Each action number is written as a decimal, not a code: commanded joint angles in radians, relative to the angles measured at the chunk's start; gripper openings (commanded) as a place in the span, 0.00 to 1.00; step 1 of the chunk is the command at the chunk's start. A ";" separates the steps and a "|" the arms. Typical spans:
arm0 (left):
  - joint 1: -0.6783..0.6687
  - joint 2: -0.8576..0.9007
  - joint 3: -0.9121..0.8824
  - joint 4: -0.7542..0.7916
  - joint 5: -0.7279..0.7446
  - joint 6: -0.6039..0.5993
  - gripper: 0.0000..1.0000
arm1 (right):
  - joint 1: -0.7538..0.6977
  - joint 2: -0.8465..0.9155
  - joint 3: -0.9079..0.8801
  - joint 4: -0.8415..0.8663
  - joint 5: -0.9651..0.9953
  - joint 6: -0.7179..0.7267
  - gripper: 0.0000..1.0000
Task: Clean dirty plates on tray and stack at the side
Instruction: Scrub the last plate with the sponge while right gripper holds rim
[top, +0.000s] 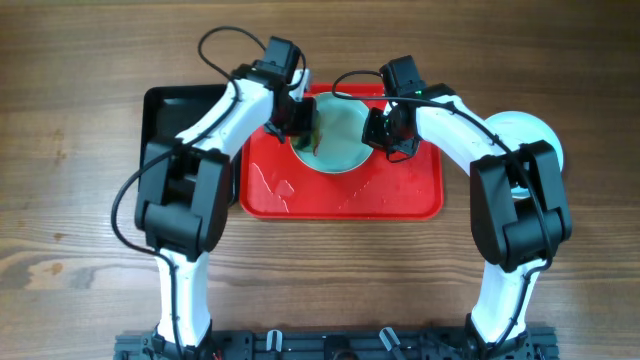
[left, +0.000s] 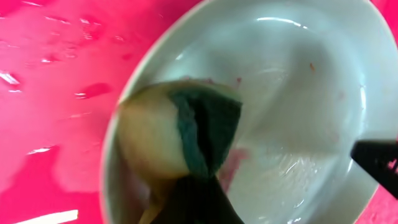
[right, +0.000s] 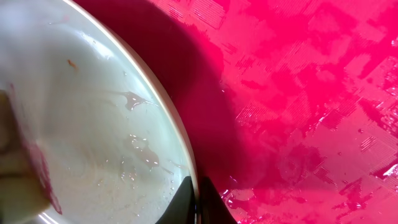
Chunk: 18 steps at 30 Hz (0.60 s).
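Overhead: red tray (top: 340, 195) mid-bench (top: 80, 60), wet patches on its floor. Pale blue plate (top: 338, 145) lies in the tray's far half. Left pincer (top: 298, 118) is at the plate's left edge, clamped on a sponge (top: 308, 138). Right pincer (top: 384, 132) is at the plate's right edge, pinched on the rim. Black tray (top: 165, 108) is just left of the red one, partly under the left arm. White plate (top: 535, 132) is on the bench right of the red tray, half hidden by the right arm; can't tell if more are stacked there.

Left wrist: left pincer (left: 186, 202) narrow, gripping the sponge (left: 177, 134), yellow body with green scrub face, pressed inside the pale blue plate (left: 298, 93). Pinkish smear on the plate under the sponge. Red tray (left: 56, 93) around it, wet.

Right wrist: right pincer (right: 198, 200) squeezed tight on the plate (right: 93, 124) rim. Water streaks and faint specks on the plate. Red tray (right: 298, 93) alongside.
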 joint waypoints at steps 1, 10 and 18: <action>-0.041 0.079 -0.019 0.020 0.061 -0.126 0.04 | -0.002 0.023 -0.022 0.000 -0.006 -0.018 0.04; -0.139 0.099 -0.019 0.097 0.154 -0.135 0.04 | -0.002 0.023 -0.022 -0.001 -0.006 -0.018 0.05; -0.107 0.099 -0.019 0.177 0.085 -0.222 0.04 | -0.002 0.023 -0.022 -0.004 -0.013 -0.018 0.04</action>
